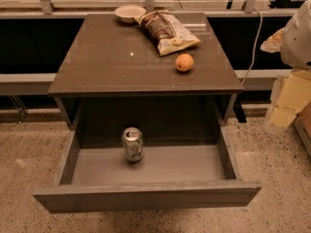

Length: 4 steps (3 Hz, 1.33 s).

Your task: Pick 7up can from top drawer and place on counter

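7up can (132,144) in top drawer (146,199); gripper (284,105) right of counter (116,62).

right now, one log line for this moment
stage: pre-grasp | 7up can: upright in open top drawer, left of middle | hand: far right, away from can | counter: bowl, chip bag, orange

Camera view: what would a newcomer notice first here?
The open top drawer holds the 7up can upright, left of middle. On the counter sit a chip bag, an orange fruit and, at the back, a bowl. The hand hangs at the right edge, beside the cabinet, clear of the can.
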### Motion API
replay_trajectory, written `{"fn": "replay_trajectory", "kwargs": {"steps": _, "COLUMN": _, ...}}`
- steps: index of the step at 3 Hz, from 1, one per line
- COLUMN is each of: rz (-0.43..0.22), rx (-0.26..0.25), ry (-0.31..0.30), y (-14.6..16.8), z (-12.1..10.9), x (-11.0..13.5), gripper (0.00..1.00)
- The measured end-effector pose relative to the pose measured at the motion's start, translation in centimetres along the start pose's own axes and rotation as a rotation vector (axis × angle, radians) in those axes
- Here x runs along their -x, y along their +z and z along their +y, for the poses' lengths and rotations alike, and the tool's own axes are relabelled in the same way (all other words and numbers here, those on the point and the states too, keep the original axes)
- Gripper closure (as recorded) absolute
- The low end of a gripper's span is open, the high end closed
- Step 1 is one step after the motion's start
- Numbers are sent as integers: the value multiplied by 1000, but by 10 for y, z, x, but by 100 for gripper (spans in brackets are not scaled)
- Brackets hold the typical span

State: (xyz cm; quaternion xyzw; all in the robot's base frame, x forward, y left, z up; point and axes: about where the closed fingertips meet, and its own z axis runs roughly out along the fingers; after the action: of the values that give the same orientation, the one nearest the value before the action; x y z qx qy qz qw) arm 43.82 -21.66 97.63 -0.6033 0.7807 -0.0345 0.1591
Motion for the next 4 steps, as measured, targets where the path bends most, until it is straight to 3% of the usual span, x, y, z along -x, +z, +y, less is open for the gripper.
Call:
{"fn": "replay_trajectory", "kwargs": {"steps": 1, "rz": 0, "rx": 0, "ry": 0, "y": 0, "z": 0, "x": 0, "gripper": 0}}
{"fn": "replay_trajectory", "kwargs": {"steps": 2, "rz": -69, "rx": 21, "ry": -70, "y": 21, "z": 0, "x": 32, "gripper": 0}}
{"fn": "replay_trajectory", "kwargs": {"steps": 3, "rz": -178, "rx": 42, "ry": -149, "y": 44, "z": 21, "x": 77, "gripper": 0}}
{"fn": "replay_trajectory", "kwargs": {"steps": 4, "rz": -265, "rx": 96, "ry": -173, "y": 109, "z": 56, "x": 115, "gripper": 0}}
